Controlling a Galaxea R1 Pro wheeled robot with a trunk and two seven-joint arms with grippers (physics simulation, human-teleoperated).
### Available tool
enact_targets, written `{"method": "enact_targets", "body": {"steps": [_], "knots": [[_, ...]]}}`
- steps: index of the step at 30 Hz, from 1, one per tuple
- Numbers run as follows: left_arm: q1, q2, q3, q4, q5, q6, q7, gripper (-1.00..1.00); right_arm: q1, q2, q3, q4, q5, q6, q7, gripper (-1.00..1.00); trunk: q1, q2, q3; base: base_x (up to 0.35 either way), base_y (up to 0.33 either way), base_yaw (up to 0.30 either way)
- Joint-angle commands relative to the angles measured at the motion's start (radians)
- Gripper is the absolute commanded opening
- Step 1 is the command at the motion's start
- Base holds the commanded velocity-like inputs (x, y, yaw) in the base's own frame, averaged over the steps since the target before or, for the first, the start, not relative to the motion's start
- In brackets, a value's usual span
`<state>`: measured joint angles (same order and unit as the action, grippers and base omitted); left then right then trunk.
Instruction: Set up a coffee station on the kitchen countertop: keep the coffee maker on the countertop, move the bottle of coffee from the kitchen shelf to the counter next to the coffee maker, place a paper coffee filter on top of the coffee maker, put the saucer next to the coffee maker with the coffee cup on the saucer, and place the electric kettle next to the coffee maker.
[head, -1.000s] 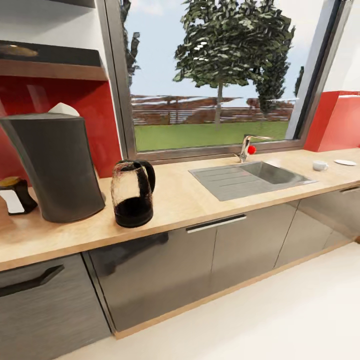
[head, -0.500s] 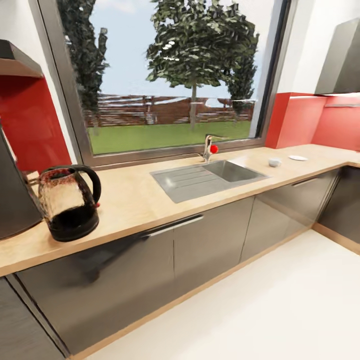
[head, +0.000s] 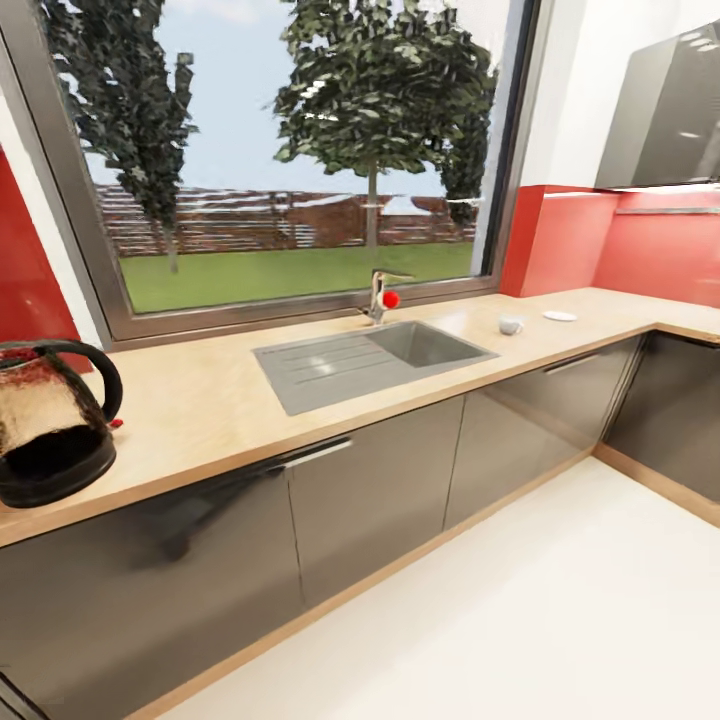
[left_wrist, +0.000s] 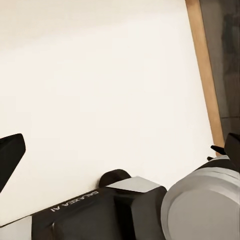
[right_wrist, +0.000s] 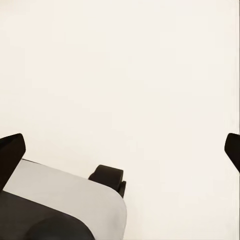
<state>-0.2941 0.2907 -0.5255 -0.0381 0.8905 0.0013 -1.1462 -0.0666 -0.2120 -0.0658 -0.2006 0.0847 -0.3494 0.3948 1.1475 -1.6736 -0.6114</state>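
On the countertop the electric kettle stands upright (handle toward the sink).

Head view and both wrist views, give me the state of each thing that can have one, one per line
electric kettle: upright on the countertop, lid on, dark in its lower half
coffee cup: upright on the countertop, not on the saucer
saucer: flat on the countertop, bare, apart from the cup
sink: basin empty
left gripper: open, holding nothing
right gripper: open, holding nothing

beige wood-grain countertop, white coffee cup, red backsplash
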Motion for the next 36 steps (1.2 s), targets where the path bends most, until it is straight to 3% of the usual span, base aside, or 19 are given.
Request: {"method": "enact_targets", "body": {"steps": [1,12,24,36], "knots": [[0.000,0.001,-0.008,0.000,0.008,0.000,-0.003,1.00,-0.001,0.000,-0.007,0.001,0.009,-0.003,0.004,1.00,0.000,0.000,-0.001,0.131,-0.322,-0.186],[0.000,0.001,-0.006,0.000,0.008,0.000,-0.003,1.00,-0.001,0.000,-0.008,0.001,0.009,-0.003,0.004,1.00,0.000,0.000,-0.001,0.184,-0.299,-0.258],[0.000,0.001,-0.006,0.000,0.008,0.001,-0.003,1.00,-0.001,0.000,-0.008,0.001,0.009,-0.003,0.004,1.00,0.000,0.000,-0.001,0.251,-0.241,-0.062],[0.000,0.001,-0.006,0.000,0.008,0.001,-0.003,1.00,-0.001,0.000,-0.007,0.001,0.009,-0.003,0.004,1.00,0.000,0.000,-0.001,0.261,-0.228,-0.239]]}}
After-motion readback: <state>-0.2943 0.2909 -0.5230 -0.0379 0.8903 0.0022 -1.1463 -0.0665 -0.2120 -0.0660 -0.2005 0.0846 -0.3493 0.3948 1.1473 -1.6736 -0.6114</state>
